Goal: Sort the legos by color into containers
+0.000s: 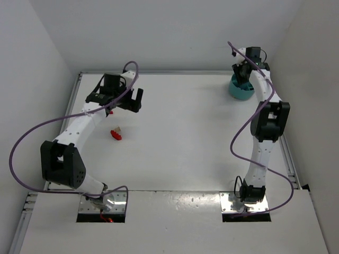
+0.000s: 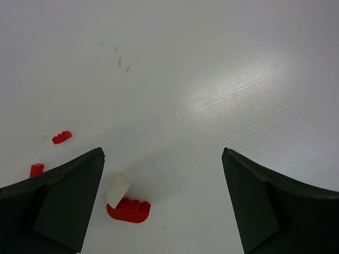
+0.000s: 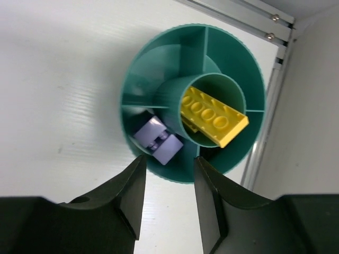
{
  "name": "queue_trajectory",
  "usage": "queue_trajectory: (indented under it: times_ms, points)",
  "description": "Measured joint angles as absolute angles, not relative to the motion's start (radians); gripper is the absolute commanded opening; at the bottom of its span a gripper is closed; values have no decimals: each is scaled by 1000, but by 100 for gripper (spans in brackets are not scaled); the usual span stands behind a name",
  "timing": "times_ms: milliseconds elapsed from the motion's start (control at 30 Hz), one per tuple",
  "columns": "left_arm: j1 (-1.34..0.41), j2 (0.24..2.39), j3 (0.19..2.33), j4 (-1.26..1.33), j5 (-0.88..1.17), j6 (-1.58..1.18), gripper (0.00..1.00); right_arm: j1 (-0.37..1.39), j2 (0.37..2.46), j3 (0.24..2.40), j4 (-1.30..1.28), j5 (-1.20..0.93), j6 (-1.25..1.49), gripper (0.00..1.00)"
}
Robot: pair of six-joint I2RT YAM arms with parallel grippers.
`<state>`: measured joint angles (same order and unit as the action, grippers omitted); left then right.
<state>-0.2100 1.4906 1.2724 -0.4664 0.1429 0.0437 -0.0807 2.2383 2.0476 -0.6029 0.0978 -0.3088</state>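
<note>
The round tub point(image 3: 143, 74) is showing teal throughout; its studded brick point(image 3: 214, 116) is glowing yellow, its neighbouring brick point(image 3: 158, 140) pale lilac; on the white desk point(image 2: 222, 63), the rounded brick point(image 2: 128, 210) and two small bricks point(image 2: 62, 137) point(image 2: 36, 169) are showing red, the wedge point(image 2: 118, 189) off-white.

Robot lab cell: bare white table point(image 1: 185, 137), plain white enclosure walls point(image 1: 175, 32), aluminium frame rails point(image 3: 254, 13).

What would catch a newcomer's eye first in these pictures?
The teal tub in the table's far right corner, with the right gripper open just above it, holds a yellow brick in its centre compartment and a pale lilac brick in an outer one. On the left, the left gripper hangs wide open over a curved red brick touching a whitish piece.
</note>
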Motion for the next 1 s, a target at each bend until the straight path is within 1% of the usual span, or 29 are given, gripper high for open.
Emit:
queue_trajectory:
  times_ms: [67, 167, 200, 300, 500, 700, 833, 933, 1000]
  points:
    - [-196, 1491, 1272, -468, 144, 44, 98, -80, 2232, 2049, -616, 69, -292, 41]
    - [-160, 1491, 1262, -475, 134, 45, 86, -75, 2216, 2050, -655, -2, -250, 39]
    - [-146, 1494, 1257, -479, 126, 47, 79, -72, 2206, 2050, -670, -33, -233, 39]
    - [-91, 1535, 1251, -495, 102, 58, 69, -61, 2150, 2009, -689, -124, -181, 39]
    - [5, 1593, 1156, -547, 109, 153, 69, -26, 2000, 1855, -707, -283, -117, 39]
    - [26, 1644, 1133, -596, 131, 256, 69, 15, 1976, 1800, -723, -378, -96, 39]
    - [31, 1680, 1120, -601, 144, 295, 65, 27, 1976, 1782, -732, -406, -92, 39]
    - [35, 1707, 1119, -599, 155, 310, 60, 34, 1976, 1779, -742, -421, -88, 39]
    - [38, 1726, 1119, -591, 160, 315, 52, 35, 1976, 1778, -742, -428, -83, 39]
